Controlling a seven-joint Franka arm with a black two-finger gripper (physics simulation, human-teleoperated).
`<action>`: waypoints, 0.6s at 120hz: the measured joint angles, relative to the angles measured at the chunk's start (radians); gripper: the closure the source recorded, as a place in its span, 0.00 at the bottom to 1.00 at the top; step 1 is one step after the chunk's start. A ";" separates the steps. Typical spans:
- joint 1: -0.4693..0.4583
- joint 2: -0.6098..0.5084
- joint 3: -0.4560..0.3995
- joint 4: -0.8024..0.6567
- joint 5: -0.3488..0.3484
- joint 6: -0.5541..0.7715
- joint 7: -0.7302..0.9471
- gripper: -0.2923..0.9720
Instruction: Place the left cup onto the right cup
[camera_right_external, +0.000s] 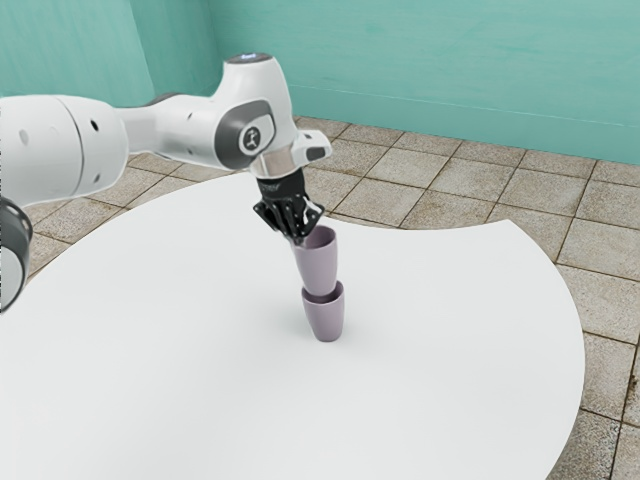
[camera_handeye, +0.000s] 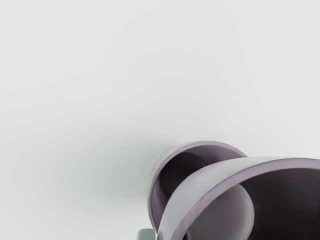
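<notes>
Gripper: the gripper (camera_right_external: 296, 228) sits at the top edge of the upper cup (camera_right_external: 320, 262), its black fingers pinched on the rim wall on the side nearest the arm, so it reads as grasping that cup
Upper cup: mauve, tilted, with its mouth leaning toward the exterior view's left; its base is down inside the mouth of the lower cup (camera_right_external: 326, 315); in the wrist view its wall (camera_handeye: 210, 185) curves close under the hand
Lower cup: same mauve colour, standing upright on the white bench (camera_right_external: 150, 380) near its middle; its rim (camera_handeye: 161, 172) shows just behind the held cup in the wrist view
Stage: judged as the nesting step nearly done, the upper cup not yet sitting straight
Handling: both cups look rigid, thin-walled and light, with smooth tapered sides that would likely slip in a side grasp; the rim pinch, one finger inside and one outside, seems the sound hold
Risk: a light lower cup could tip or slide if the tilted cup presses on one side of its rim; levelling before letting go seems wise
Surroundings: tiled floor (camera_right_external: 600, 220) and teal wall (camera_right_external: 450, 50) beyond the bench
</notes>
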 joint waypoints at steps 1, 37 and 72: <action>0.000 0.001 0.000 0.000 0.000 0.001 0.000 0.85; 0.004 0.021 0.000 -0.002 -0.003 0.020 -0.007 0.85; 0.007 0.032 0.000 -0.008 -0.005 0.026 -0.011 0.85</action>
